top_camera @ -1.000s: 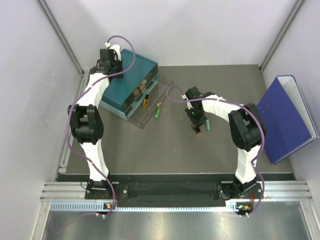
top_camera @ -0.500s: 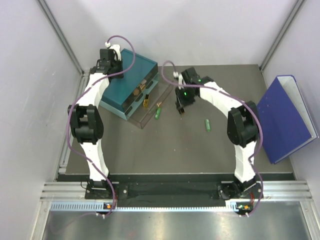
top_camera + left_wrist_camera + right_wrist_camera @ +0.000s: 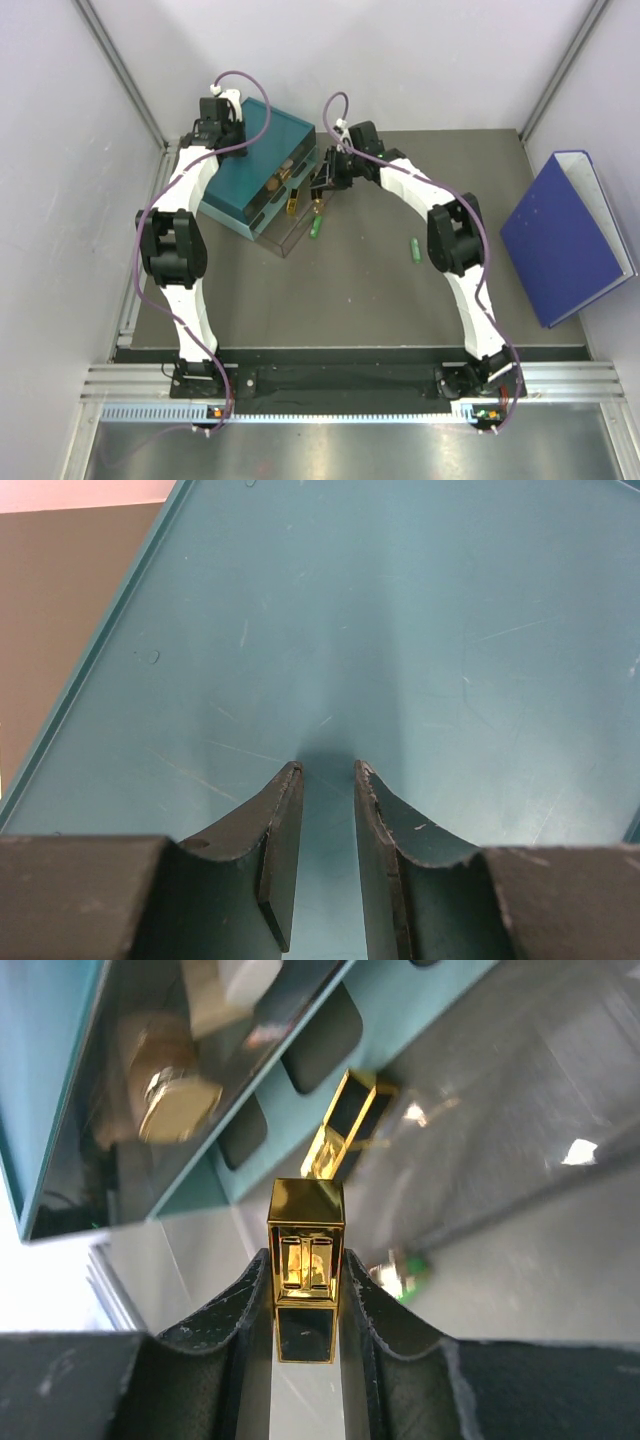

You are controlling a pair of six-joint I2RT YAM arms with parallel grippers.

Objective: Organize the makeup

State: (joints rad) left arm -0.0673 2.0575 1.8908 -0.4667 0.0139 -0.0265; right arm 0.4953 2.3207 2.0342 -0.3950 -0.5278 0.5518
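Jaws: right gripper (image 3: 305, 1262) clenched on gold-black lipstick (image 3: 306, 1228), over clear drawer (image 3: 290, 237); left gripper (image 3: 327, 772) slack, empty, above teal box (image 3: 400, 630). Step looks like drop-off. Next: lower into drawer, release. Green tube (image 3: 317, 227) at 6 o'clock, outside.

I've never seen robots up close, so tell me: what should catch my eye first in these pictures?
First, the right gripper pinches a gold-and-black lipstick above the open clear drawer of the teal box, towards the far left. The left gripper sits over that box's lid with its jaws slightly apart and empty. A big blue binder stands out at the right edge.
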